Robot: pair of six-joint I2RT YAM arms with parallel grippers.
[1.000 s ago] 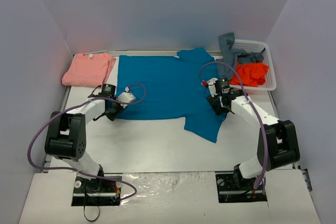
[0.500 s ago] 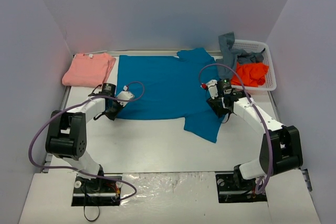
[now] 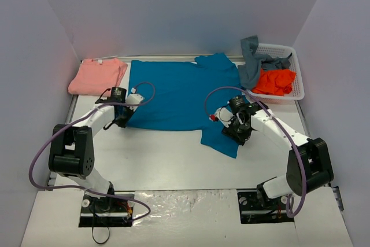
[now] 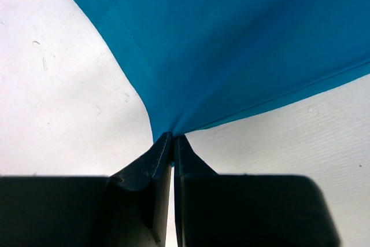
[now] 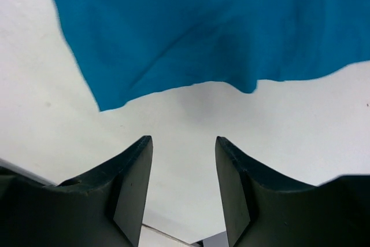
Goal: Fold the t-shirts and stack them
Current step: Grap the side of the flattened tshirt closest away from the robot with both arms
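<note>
Pale lilac walls around a white worktop. Across its middle, spread flat, the teal-blue t-shirt. At far left, folded, the salmon-pink t-shirt. At far right, heaped in the white basket, the orange t-shirt and the grey-blue t-shirt, the latter draped over the rim.

Left fingers: ajar a second ago, now clamped tight on the near-left hem corner of the teal cloth, with creases fanning out from the pinch in the left wrist view. Wrist shifted only slightly toward the far side since then.

Right fingers: roughly half apart, gripping nothing. Swung nearer and a little leftward over the last second, from above the shirt's right side down to its near-right flap. Beneath them bare worktop, with the cloth edge just beyond the tips.

For the task, as a judgement: one corner secured, its partner not yet. Next, probably, closing on that near-right edge, then carrying both corners toward the far side for a first fold. Risk: pulling with the left alone and skewing the cloth.
</note>
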